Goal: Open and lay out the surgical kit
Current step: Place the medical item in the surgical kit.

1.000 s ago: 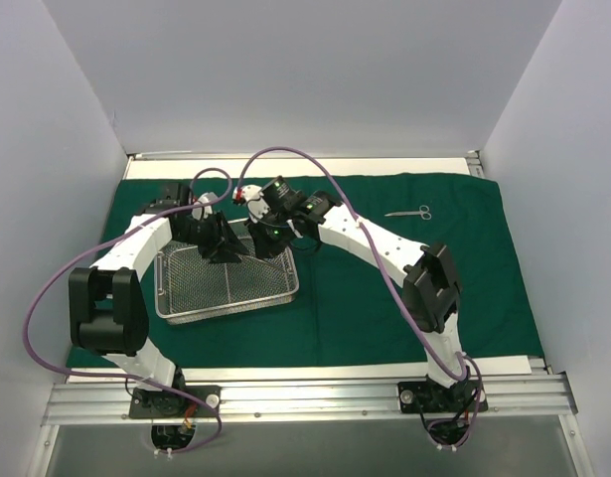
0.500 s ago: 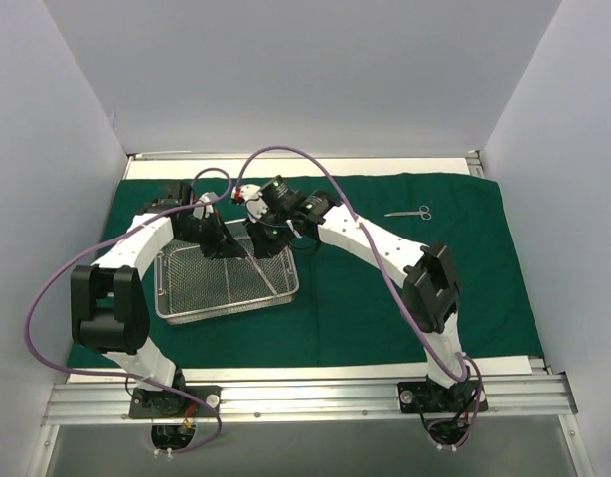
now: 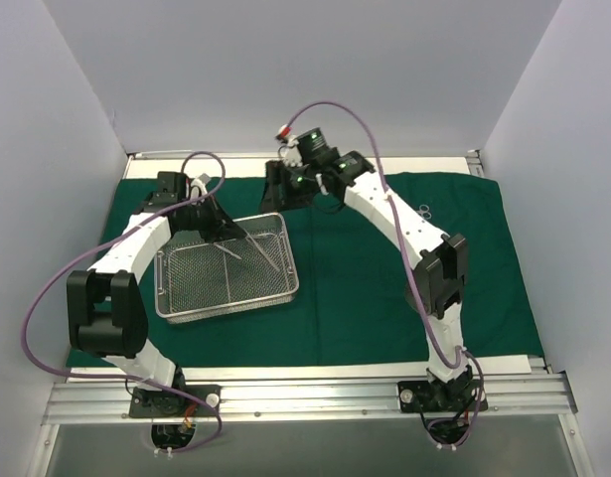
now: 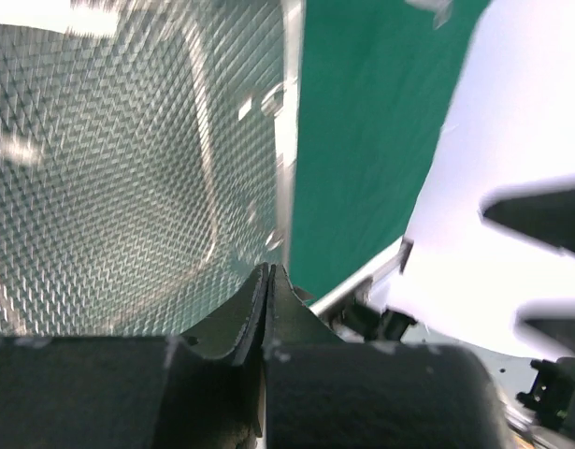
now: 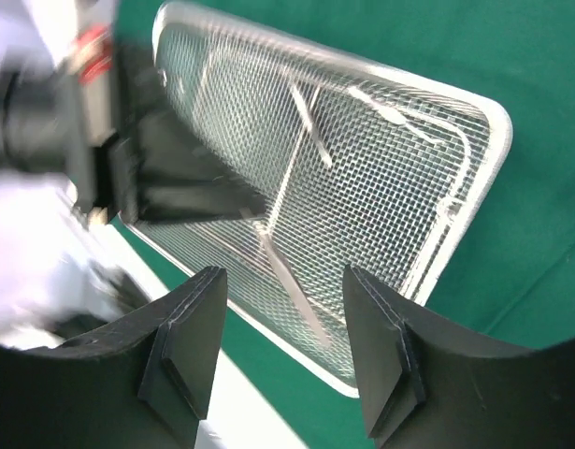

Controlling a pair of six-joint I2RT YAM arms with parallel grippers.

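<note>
The dark green cloth (image 3: 384, 288) lies spread over the table with the wire-mesh tray (image 3: 231, 306) on its left half. My left gripper (image 3: 226, 227) hangs over the tray's far side, shut on a thin metal instrument (image 5: 296, 290) that slants down over the mesh. The left wrist view shows its jaws (image 4: 268, 271) pressed together above the tray rim (image 4: 289, 122). My right gripper (image 3: 275, 187) is open and empty beyond the tray's far edge. Its view (image 5: 282, 276) looks down on the tray (image 5: 493, 140), where other thin instruments (image 5: 310, 126) lie.
A small pair of scissors (image 3: 424, 210) lies on the cloth at the far right, partly behind my right arm. White walls close in the table on three sides. The aluminium base rail (image 3: 305, 393) runs along the near edge.
My right gripper opened, let go of the thin instrument and pulled back toward the far edge. My left gripper shut on that instrument and shifted slightly back over the tray.
</note>
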